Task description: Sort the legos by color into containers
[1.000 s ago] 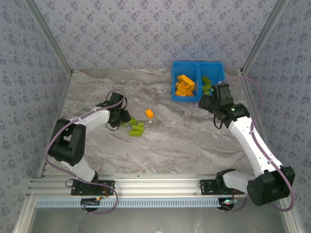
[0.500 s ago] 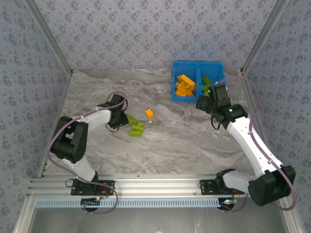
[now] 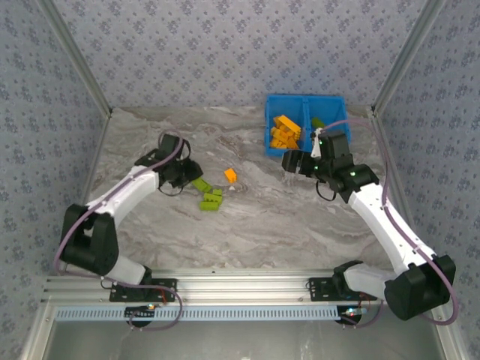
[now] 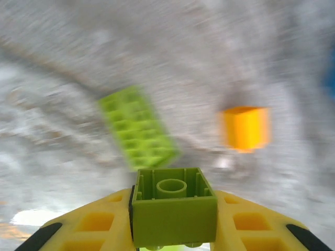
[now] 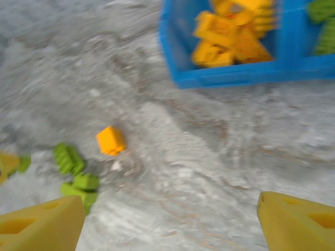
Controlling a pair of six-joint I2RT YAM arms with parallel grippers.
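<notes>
With my left gripper (image 3: 185, 173) clamped on a green lego (image 4: 174, 206), I see a few loose green legos (image 3: 211, 199) and one orange lego (image 3: 230, 175) on the table (image 3: 300, 217) beside it. Right gripper (image 5: 170, 222) spread wide, holding nothing, near the blue bin (image 5: 235, 76). Orange pile (image 5: 230, 39) in left compartment, green pile (image 5: 324, 31) in right.

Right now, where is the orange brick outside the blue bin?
In the top view the orange brick lies on the table near the middle, right of the loose green bricks, left of the blue bin.
</notes>
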